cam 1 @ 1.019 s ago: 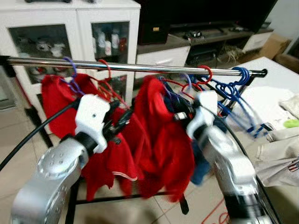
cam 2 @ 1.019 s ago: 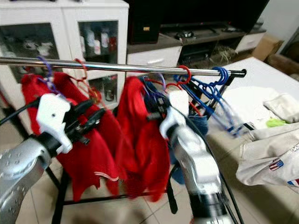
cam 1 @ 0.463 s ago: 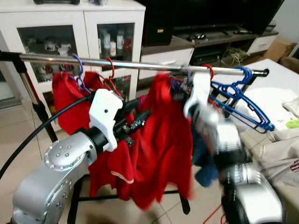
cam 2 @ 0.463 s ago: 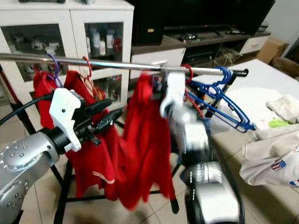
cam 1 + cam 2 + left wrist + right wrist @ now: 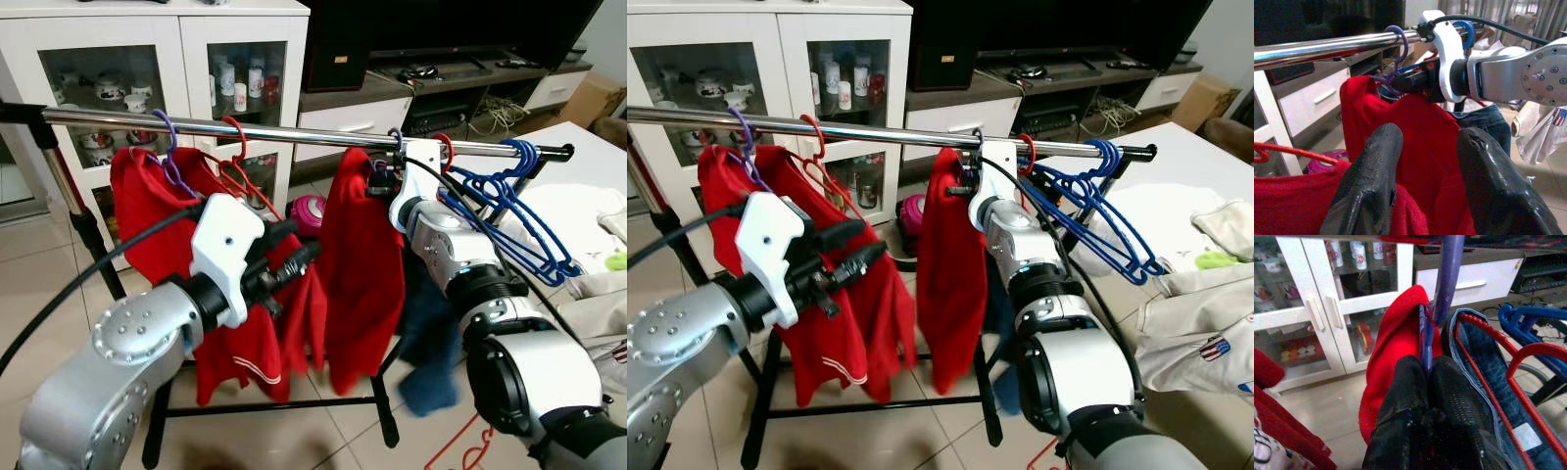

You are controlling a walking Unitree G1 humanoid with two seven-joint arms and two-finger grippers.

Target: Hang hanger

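The two black fingers (image 5: 1400,421) of the right gripper (image 5: 1426,382) are pinched together on the neck of a purple hanger (image 5: 1442,289), just under its hook. That hanger carries a red shirt (image 5: 361,269), and its hook (image 5: 1397,41) curls over the steel rail (image 5: 274,134) of the clothes rack. In the head views the right gripper sits high against the rail, at about one o'clock from the centre of the scene, with the silver right arm (image 5: 509,343) reaching up to it from five o'clock.

The left gripper (image 5: 294,262) hangs lower, near the middle of the scene, with its fingers (image 5: 1369,181) spread apart and holding nothing. It points toward the red shirt, and red cloth lies just below and between the fingers in the left wrist view.

At ten o'clock on the rail, another red garment (image 5: 147,211) hangs from a purple hook (image 5: 168,147) with a red hook (image 5: 235,142) just beside it. At two o'clock, a bunch of blue hangers (image 5: 509,211) hangs near the end of the rail, with a red hanger (image 5: 446,152) between them and the right gripper. A dark blue denim garment (image 5: 1484,382) hangs just beside the red shirt. Behind the rack stands a white cabinet (image 5: 186,59) with glass doors. Pale clothes (image 5: 1200,328) lie at three to four o'clock.
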